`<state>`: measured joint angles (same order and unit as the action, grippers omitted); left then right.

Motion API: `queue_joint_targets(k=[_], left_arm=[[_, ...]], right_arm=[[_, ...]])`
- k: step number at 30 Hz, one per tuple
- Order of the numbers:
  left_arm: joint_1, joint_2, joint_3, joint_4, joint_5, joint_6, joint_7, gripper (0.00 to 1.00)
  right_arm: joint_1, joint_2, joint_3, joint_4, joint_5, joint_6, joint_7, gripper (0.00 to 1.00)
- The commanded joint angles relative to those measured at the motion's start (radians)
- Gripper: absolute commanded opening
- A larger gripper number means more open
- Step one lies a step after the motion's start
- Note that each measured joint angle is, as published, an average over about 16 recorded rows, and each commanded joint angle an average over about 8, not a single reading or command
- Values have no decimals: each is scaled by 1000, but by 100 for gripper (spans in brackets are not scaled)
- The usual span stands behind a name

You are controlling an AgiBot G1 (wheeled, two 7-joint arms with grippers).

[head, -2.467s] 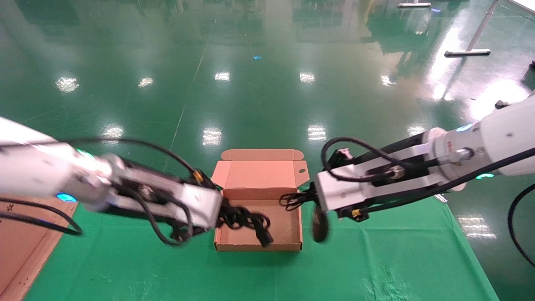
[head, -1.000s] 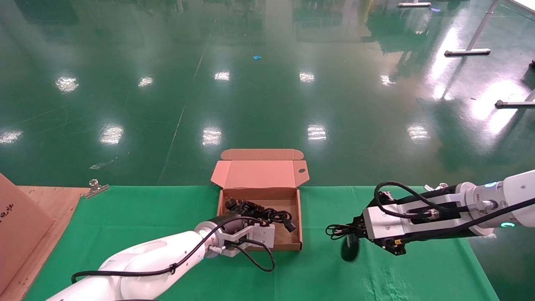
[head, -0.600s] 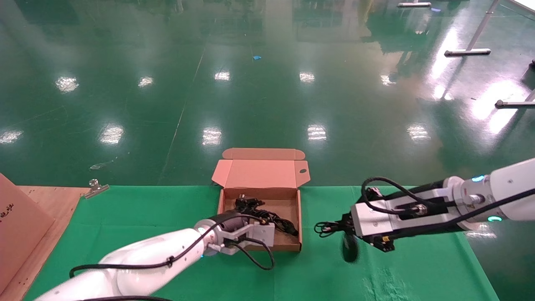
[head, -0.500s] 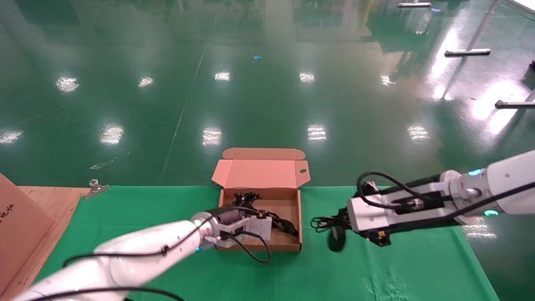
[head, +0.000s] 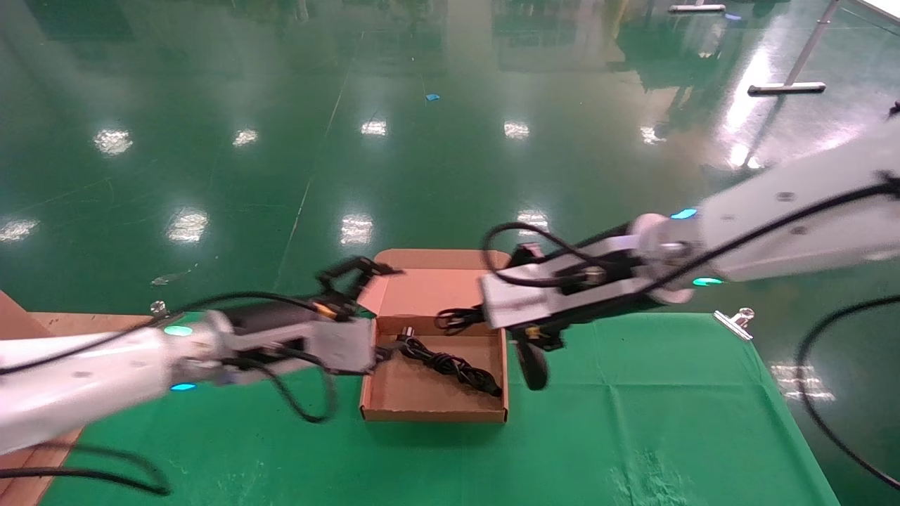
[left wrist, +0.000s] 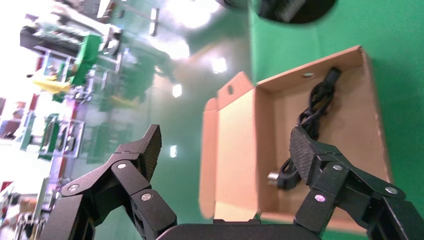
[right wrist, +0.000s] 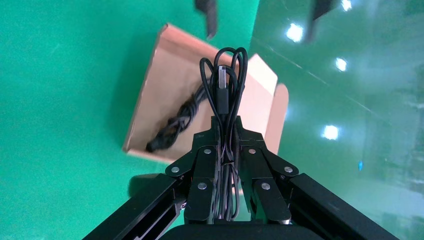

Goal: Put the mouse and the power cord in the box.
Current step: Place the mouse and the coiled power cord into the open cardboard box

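Right pincer (right wrist: 227, 131) is clamped on the mouse's bundled thin cable; the mouse (head: 532, 365) dangles below it, just outside the box's (head: 434, 414) right wall. The box lies toward the left pincer, so the carry likely needs a short shift that way. Left pincer (left wrist: 225, 150), spread wide and empty, sits at the box's opposite wall. Power cord (head: 450, 364) lies diagonally inside. Green-clothed counter (head: 633, 436), then glossy green floor (head: 436, 154).

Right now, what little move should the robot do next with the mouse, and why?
Probably carry it a little to the robot's left and lower it. The right claw pinches the mouse's cable, so the mouse dangles just outside the box by its right wall. The power cord already lies inside, and the left claw is open, clear.
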<state>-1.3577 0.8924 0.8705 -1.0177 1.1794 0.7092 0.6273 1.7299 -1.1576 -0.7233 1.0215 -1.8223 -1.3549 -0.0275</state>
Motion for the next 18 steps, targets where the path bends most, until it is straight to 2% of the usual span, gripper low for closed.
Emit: queue_joint_targets(k=[1,6,9,13,18], left_arm=[[16,-55,-43,-29,-65,34,38,100],[57,-167,-112,-39,-171,108,90,100],[87,-220,-143,-26,-220,137,118,100],[122,-264,-171,14,-258,151,156,100],[145,-276,-190,89,-286,174,206,100]], right_arm=[[12,-40,-11,-22,-13,8,5,0],[23,-159,-57,-142,-49,66,-27,0],[19,-202,-108,-186,-43,119,-48,0],[1,-219,-211,-191,11,209,-51,0],[-27,-222,-361,-175,79,346,-30,0]])
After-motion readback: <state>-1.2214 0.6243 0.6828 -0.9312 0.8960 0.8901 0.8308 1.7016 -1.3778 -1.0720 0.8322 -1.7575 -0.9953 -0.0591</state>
